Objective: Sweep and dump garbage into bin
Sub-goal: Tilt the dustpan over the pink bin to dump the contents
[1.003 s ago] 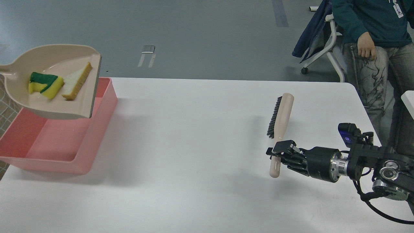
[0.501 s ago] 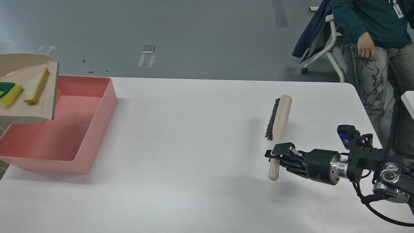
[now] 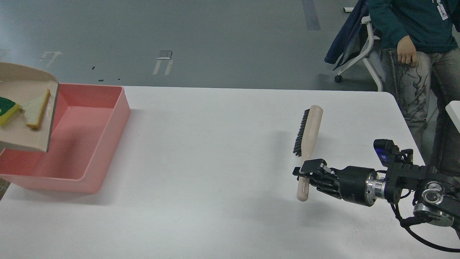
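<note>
head view: garbage (image 3: 25, 109) far left of right hand (image 3: 305, 172)

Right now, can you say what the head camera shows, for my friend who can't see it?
A beige dustpan holding a yellow-green sponge and a triangular bread slice hangs at the left edge over a pink tub on a white table. On the right, the robot's right tool grips the handle of a beige, black-bristled brush.

Bare white table (image 3: 215, 162) across frame centre, passable. Pink plastic tub (image 3: 107, 144) blocks left; beige dustpan (image 3: 25, 140) overhangs its left end.
</note>
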`<move>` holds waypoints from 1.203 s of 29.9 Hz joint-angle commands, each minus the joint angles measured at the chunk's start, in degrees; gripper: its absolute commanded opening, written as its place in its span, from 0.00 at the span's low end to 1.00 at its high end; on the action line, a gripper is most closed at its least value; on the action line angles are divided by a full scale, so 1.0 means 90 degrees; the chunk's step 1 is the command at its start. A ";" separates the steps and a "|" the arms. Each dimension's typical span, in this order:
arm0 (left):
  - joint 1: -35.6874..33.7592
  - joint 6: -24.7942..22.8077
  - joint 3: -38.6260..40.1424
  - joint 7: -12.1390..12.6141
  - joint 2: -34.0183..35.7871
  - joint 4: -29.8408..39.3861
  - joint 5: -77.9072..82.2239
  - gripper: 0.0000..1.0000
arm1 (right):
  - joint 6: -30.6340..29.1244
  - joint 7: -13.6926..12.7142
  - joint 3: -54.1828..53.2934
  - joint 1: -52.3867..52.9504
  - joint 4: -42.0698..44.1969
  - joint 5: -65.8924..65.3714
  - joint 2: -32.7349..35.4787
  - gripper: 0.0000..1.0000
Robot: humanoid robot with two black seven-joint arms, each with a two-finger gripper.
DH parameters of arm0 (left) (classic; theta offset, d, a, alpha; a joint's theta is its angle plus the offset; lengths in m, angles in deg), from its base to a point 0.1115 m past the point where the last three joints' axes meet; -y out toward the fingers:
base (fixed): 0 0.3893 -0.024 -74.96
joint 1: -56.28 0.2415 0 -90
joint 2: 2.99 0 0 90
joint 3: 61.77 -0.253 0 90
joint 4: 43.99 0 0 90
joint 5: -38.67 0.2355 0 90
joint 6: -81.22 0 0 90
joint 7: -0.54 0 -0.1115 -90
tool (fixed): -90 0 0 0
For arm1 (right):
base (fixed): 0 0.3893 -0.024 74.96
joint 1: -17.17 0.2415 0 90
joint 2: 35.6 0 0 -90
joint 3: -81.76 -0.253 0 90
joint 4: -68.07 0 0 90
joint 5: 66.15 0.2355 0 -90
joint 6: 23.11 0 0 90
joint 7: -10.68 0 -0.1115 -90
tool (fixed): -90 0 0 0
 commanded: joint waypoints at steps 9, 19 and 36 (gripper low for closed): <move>-0.0003 0.1108 -0.0884 -0.0177 0.0857 0.0021 0.0347 0.00 | 0.0003 0.0000 0.0000 -0.0012 -0.0009 0.0000 -0.0003 0.00; -0.0062 0.1470 -0.1218 -0.0177 0.1053 0.0090 0.0484 0.00 | 0.0003 0.0000 0.0000 -0.0051 0.0001 0.0000 -0.0003 0.00; -0.1663 0.0767 -0.1510 0.1512 0.0478 0.0997 -0.1987 0.00 | -0.0036 0.0010 0.0009 -0.0041 0.0011 -0.0010 0.0162 0.00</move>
